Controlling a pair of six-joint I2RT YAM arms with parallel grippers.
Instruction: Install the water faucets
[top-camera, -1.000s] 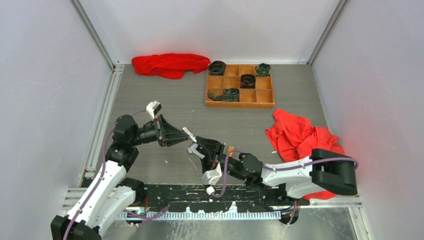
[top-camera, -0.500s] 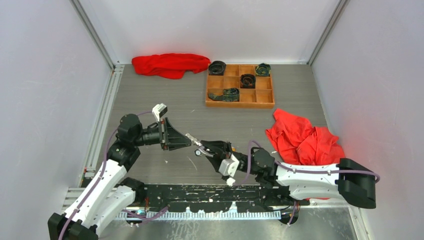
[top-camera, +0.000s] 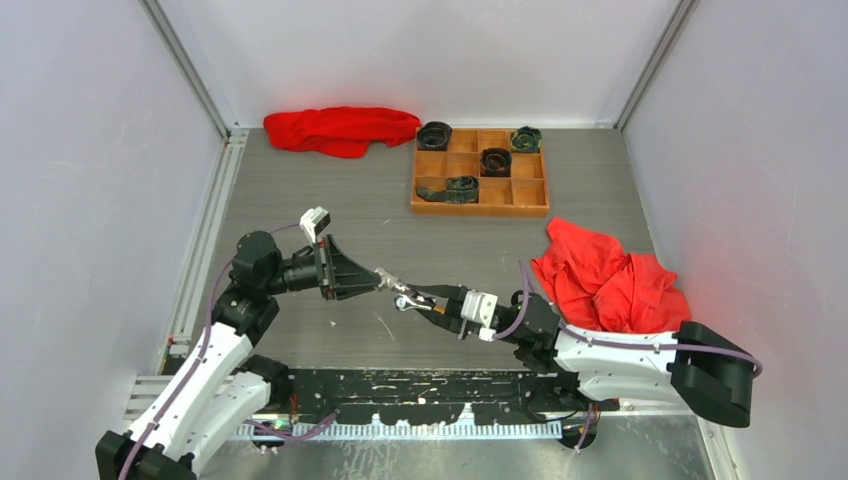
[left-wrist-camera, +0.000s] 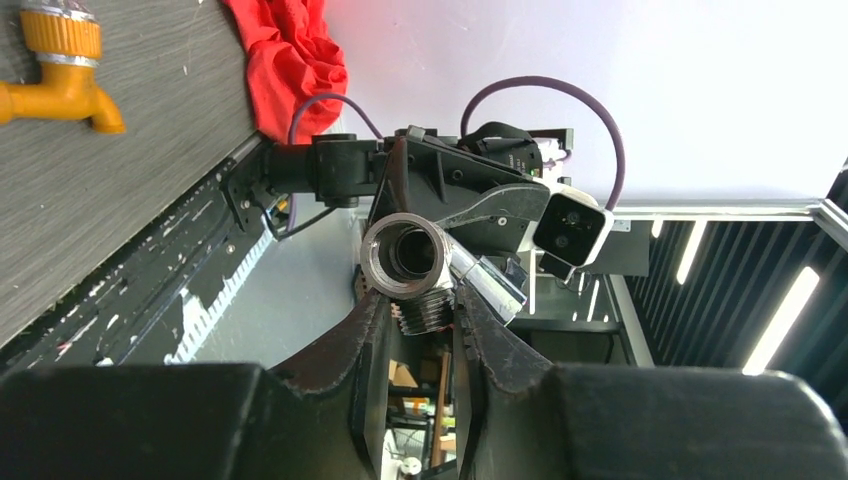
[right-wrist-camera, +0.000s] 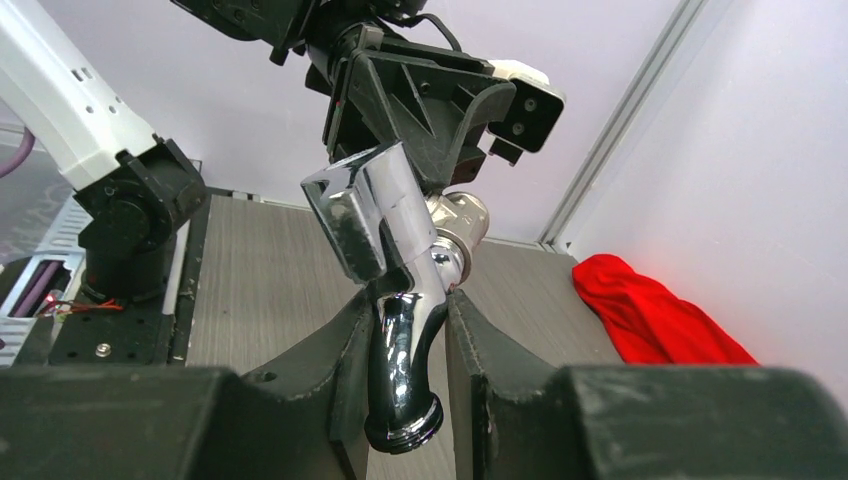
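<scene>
The shiny silver faucet (top-camera: 400, 293) hangs above the table between both grippers. My left gripper (top-camera: 378, 282) is shut on its threaded inlet end (left-wrist-camera: 425, 312); the open pipe mouth (left-wrist-camera: 405, 255) faces the left wrist camera. My right gripper (top-camera: 425, 300) is shut on the faucet's curved spout (right-wrist-camera: 405, 345), and the flat handle (right-wrist-camera: 360, 215) sticks up above the jaws. The orange-yellow faucet (left-wrist-camera: 55, 75) lies on the table at the upper left of the left wrist view. I can see only a small piece of it in the top view.
A wooden compartment tray (top-camera: 480, 208) with dark round rolled items stands at the back. A red cloth (top-camera: 340, 130) lies back left, and another red cloth (top-camera: 605, 280) lies right, beside the right arm. The black rail (top-camera: 420, 390) runs along the near edge.
The right wrist has rolled and the right gripper has shifted slightly right. The left gripper has barely moved. The silver faucet stays held between both.
</scene>
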